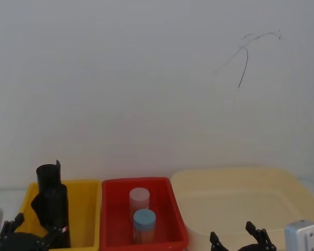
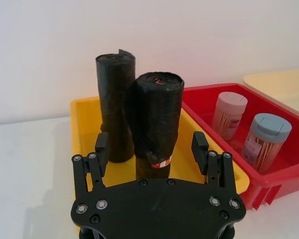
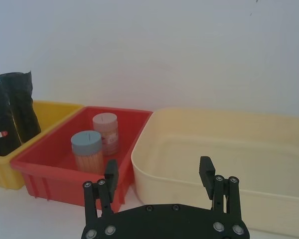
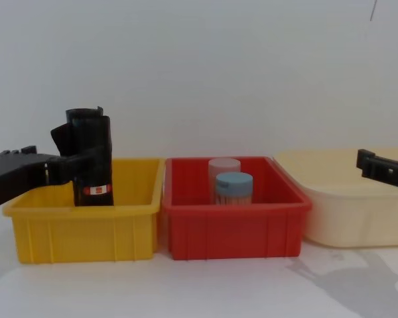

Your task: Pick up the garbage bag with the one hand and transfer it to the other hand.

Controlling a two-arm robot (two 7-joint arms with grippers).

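Where garbage bag (image 4: 93,159) stands: yellow bin (image 4: 86,232), table (image 4: 219,291), wall (image 4: 219,66).

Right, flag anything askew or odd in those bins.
In the yellow bin, the plain roll has a loose end sticking up above its top, and the garbage bag has outer wrap bulging loosely on one side. Nothing spilled.
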